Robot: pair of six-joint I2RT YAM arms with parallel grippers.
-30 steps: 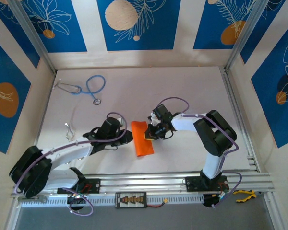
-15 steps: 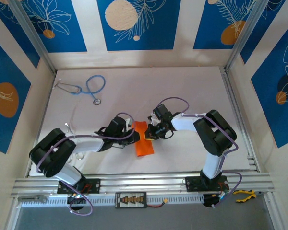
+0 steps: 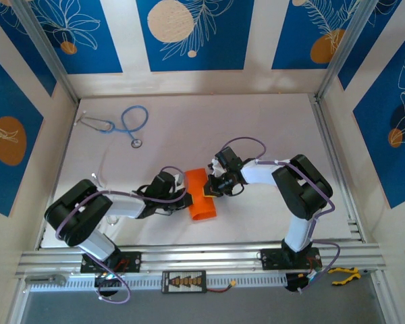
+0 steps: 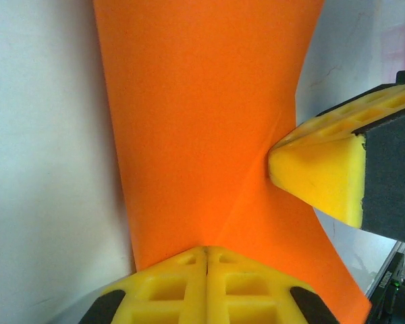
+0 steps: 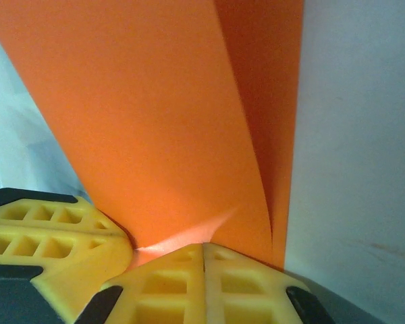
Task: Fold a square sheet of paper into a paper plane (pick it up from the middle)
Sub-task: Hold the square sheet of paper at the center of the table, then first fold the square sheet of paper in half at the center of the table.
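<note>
Between both hands point(image 3: 187, 196) point(image 3: 210, 191), orange paper point(image 3: 201, 204)

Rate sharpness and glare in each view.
Top external: evenly lit, sharp, soft shadows on the table. Left wrist: the orange paper saturated, without texture; jaws at the bottom edge slightly soft. Right wrist: a pale glare patch on the paper beside the jaws.

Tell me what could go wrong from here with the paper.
1. The left gripper and right gripper both pinch the thin paper from opposite edges; pulling apart may tear it.
2. They sit close together and may collide.
3. One layer bows up, so the crease may land crooked.
</note>
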